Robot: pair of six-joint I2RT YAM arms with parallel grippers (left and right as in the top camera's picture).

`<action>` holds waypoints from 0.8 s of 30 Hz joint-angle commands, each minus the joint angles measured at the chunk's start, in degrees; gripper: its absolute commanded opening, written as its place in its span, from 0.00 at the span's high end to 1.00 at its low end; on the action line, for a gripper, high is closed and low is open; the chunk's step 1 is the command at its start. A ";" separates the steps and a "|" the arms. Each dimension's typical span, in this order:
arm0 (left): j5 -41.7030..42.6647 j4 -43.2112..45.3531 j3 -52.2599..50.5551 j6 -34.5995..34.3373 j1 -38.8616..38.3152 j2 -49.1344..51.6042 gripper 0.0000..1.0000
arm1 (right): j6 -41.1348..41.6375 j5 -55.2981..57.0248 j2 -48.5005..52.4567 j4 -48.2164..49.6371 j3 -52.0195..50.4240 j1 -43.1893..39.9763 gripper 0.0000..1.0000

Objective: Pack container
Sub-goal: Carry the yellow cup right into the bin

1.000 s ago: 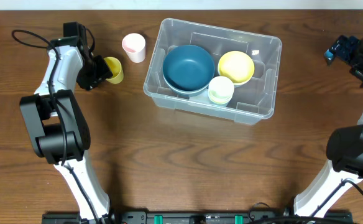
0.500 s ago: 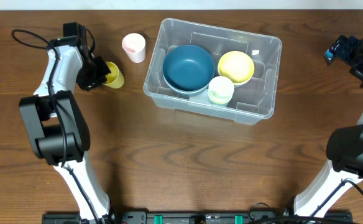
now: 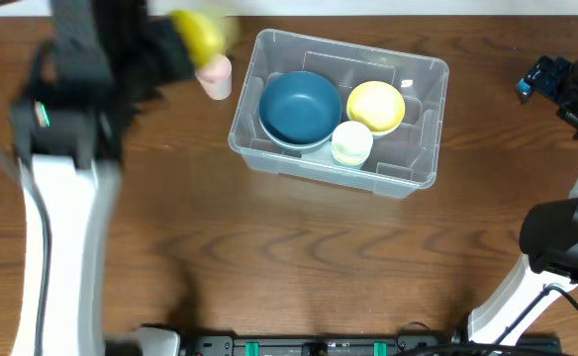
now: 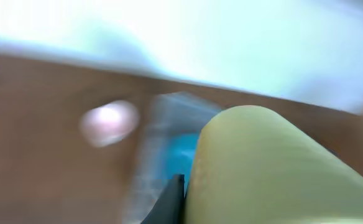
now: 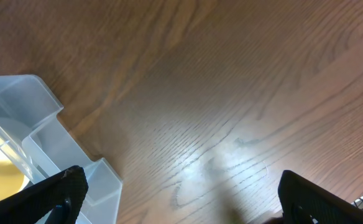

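Observation:
The clear container stands at the middle back of the table and holds a blue bowl, a yellow bowl and a pale green cup. My left gripper is raised and motion-blurred, shut on a yellow cup just left of the container's far-left corner. In the left wrist view the yellow cup fills the right side beside one dark finger. My right gripper stands open over bare wood to the right of the container.
A pink cup stands on the table just left of the container, below the lifted yellow cup; the pink cup is a blur in the left wrist view. The right arm sits at the far right edge.
The left gripper closed on the yellow cup, lifted it off the table and swung it up and right toward the container. The right arm has not moved.

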 commanded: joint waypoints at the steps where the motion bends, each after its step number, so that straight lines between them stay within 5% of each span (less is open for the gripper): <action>1: -4.13 2.01 -0.57 1.60 -12.13 -0.11 0.94 | 0.61 0.79 0.33 -0.04 -0.07 -0.15 0.01; 8: -15.52 3.61 -0.59 1.60 -31.36 7.72 0.94 | 0.61 0.79 0.33 -0.04 -0.07 -0.15 0.01; 24: -14.78 6.27 -0.59 0.76 -33.05 26.10 0.94 | 0.61 0.79 0.33 -0.04 -0.07 -0.15 0.01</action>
